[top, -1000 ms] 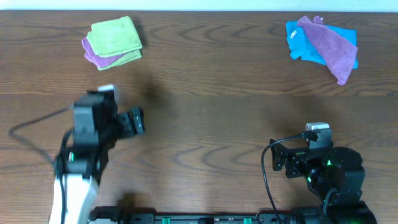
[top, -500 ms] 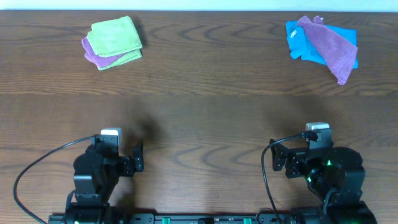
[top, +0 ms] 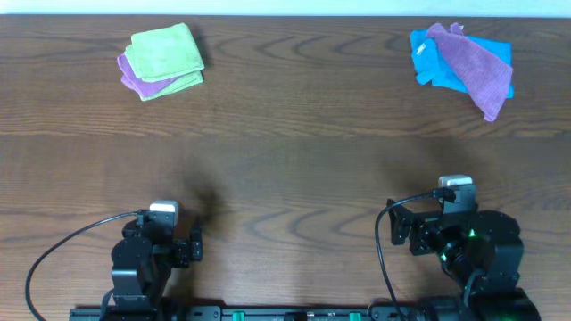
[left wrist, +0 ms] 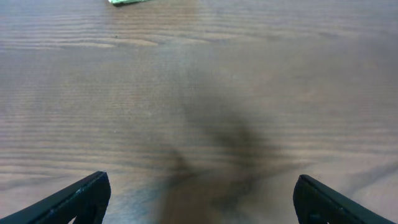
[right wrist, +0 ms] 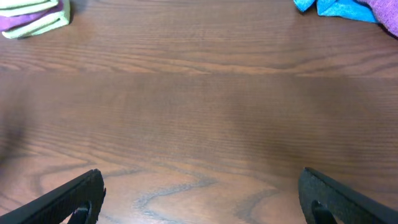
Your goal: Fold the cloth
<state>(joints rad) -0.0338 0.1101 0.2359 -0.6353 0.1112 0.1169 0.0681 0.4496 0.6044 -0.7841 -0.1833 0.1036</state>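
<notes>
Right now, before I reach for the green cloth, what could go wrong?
The green cloth lies folded on top of a purple cloth, so a pinch may lift both. It sits far across the table from the open left gripper, so the reach may be awkward.

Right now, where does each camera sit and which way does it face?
Overhead: above the table, looking straight down; both arms show.
Left wrist: on the left arm, looking forward across the table; own open fingers show.
Right wrist: same on the right arm; own open fingers show.
Shared: all see the green cloth.
</notes>
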